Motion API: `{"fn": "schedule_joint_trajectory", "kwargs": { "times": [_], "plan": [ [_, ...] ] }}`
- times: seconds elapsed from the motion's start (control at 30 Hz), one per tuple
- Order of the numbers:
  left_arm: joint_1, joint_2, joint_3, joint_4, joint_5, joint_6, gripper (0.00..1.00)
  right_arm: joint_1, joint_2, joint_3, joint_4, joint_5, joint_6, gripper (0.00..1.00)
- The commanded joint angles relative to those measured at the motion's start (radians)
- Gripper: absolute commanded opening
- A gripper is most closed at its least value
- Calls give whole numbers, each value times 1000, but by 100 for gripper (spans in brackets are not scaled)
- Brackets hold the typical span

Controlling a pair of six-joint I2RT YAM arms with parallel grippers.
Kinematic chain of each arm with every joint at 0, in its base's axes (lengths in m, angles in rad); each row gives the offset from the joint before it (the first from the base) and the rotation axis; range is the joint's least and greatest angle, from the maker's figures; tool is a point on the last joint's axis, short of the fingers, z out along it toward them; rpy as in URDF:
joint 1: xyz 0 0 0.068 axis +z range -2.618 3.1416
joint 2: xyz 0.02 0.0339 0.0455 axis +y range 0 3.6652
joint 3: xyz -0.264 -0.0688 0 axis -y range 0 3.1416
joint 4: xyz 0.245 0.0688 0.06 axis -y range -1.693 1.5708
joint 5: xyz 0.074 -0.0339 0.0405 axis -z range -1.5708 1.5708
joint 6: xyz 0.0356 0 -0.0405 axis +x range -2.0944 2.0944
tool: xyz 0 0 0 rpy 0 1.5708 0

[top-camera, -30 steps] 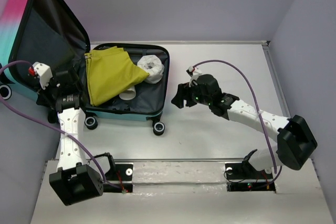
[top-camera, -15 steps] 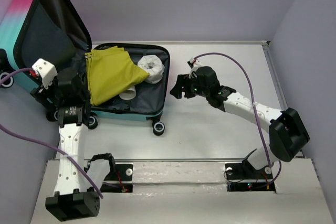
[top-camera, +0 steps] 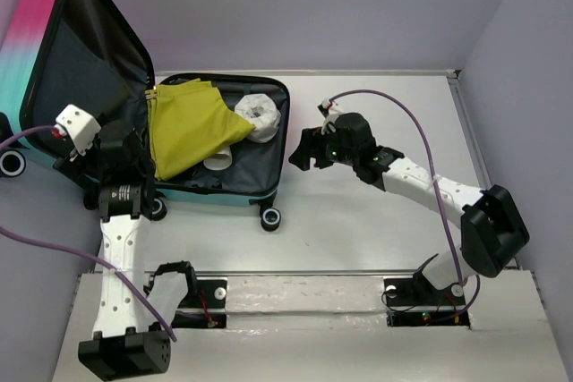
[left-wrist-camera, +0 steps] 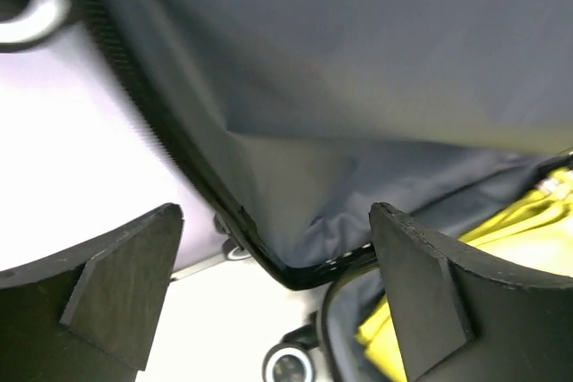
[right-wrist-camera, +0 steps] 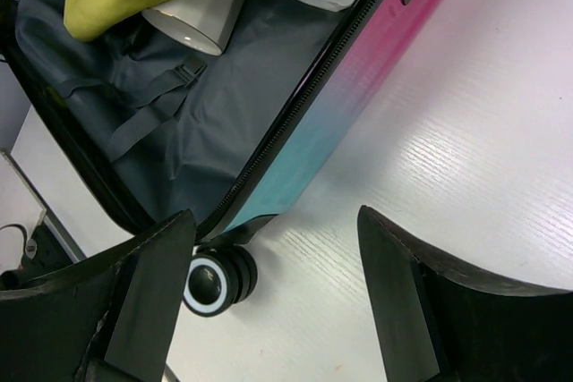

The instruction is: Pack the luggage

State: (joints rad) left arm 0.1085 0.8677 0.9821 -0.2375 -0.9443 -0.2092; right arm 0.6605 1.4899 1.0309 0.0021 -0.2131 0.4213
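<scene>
The luggage (top-camera: 285,123) lies open at the table's left. Its pink-to-teal lid (top-camera: 81,51) stands raised, with the dark grey lining facing right. Inside the base lie a yellow garment (top-camera: 188,127), a white bundle (top-camera: 258,115) and a white cup (top-camera: 218,161). My left gripper (top-camera: 115,140) is open at the lid's lower corner. In the left wrist view the lid's black rim (left-wrist-camera: 269,261) runs between its fingers without touching them. My right gripper (top-camera: 304,149) is open and empty just right of the base. The right wrist view shows the gradient shell (right-wrist-camera: 358,87) and a wheel (right-wrist-camera: 215,279) below it.
Greyish-lavender walls enclose the table on the left, back and right. The luggage's black wheels (top-camera: 270,217) stick out toward the arm bases. Purple cables loop above both arms. Bare white tabletop (top-camera: 385,114) stretches right of the luggage.
My left gripper has gone from shut to wide open at the lid's corner, and its arm has shifted. The right gripper has moved a little toward the back wall.
</scene>
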Motion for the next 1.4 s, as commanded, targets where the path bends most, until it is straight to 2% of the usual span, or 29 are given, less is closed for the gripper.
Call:
{"fn": "schedule_joint_trajectory", "kwargs": {
  "times": [0.0,0.13,0.17,0.27,0.37,0.57,0.6,0.63,0.67,0.8,0.83,0.87,0.93,1.03,1.07,1.1,1.17,1.2,1.27,1.3,1.33,1.37],
  "plan": [
    [0,-75,6,21,-1,-87,99,2,0,37,7,-28,-30,79],
    [8,-70,-23,81,-105,-43,96,2,7,34,4,-38,-32,79],
    [29,-41,-22,86,-134,-21,92,2,7,32,4,-39,-32,78],
    [85,-3,-10,92,-126,-19,89,2,16,32,4,-37,-35,78],
    [86,37,3,139,-128,-3,86,2,38,49,1,-43,-33,78],
    [114,149,93,165,-85,-1,71,2,101,110,1,-26,-16,80],
    [115,154,101,168,-77,-5,65,2,112,118,1,-29,-15,80],
    [118,155,101,170,-67,-15,44,2,119,132,1,-31,-12,80],
    [118,152,96,178,-59,-22,37,2,139,139,1,-28,-9,79],
    [126,137,63,196,-50,-27,26,-16,182,173,1,-14,8,78],
    [128,133,41,204,-51,-21,20,-30,190,181,1,-15,26,78],
    [128,120,20,222,-42,-16,8,-41,210,199,1,-12,48,78],
    [126,106,10,225,-19,-21,6,-41,228,221,1,1,66,77],
    [114,77,4,224,56,-35,6,-41,262,265,1,11,83,68],
    [105,71,4,225,71,-36,6,-41,286,276,1,6,91,64],
    [79,54,4,225,78,-30,6,-41,297,294,1,6,97,54],
    [37,34,4,228,78,-21,6,-41,332,308,1,-5,105,45],
    [-19,7,1,234,81,-4,6,-41,345,319,1,-14,109,37],
    [-97,-24,-14,289,73,14,6,-41,369,330,1,-34,123,34],
    [-206,-50,-19,303,75,45,6,-41,398,336,1,-46,126,33],
    [-266,-62,-25,320,50,68,6,-41,409,345,1,-57,134,33],
    [-333,-73,-28,345,14,89,6,-41,427,347,1,-71,139,28]
  ]
}}
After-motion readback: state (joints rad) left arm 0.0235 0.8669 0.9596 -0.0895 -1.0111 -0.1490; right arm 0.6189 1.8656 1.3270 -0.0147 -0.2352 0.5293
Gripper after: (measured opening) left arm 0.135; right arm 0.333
